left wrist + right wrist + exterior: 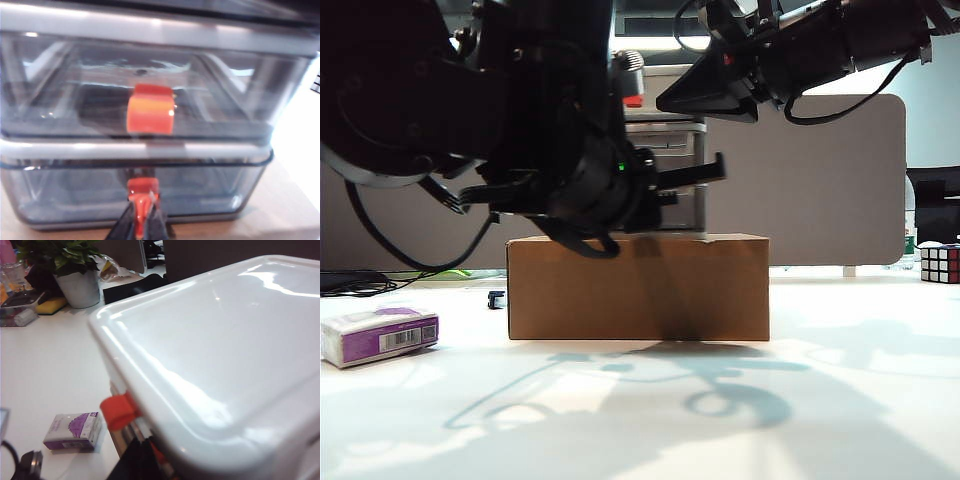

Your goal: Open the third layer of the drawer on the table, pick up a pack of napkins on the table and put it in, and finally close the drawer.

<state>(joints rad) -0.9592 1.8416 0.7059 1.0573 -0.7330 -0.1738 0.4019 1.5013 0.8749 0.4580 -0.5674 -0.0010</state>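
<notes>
The drawer [672, 140] stands on a brown cardboard box [640, 290]. In the left wrist view its third layer [65, 192], the lowest smoky tray, takes up the lower part of the frame, and my left gripper [143, 222] is shut on that tray's red-orange handle [143, 189]. The left arm [570, 170] hides most of the unit in the exterior view. My right gripper [670, 102] hangs by the unit's top front edge, fingers [150, 460] together, holding nothing. The pack of napkins [380, 336], purple and white, lies on the table [840, 400] at the far left and also shows in the right wrist view [72, 431].
The middle tray's handle [150, 116] sits just above the gripped one. The unit's glossy white lid [225, 340] fills the right wrist view. A Rubik's cube [940, 263] stands at the far right, a potted plant [77, 285] behind, and cables [360, 285] at the back left.
</notes>
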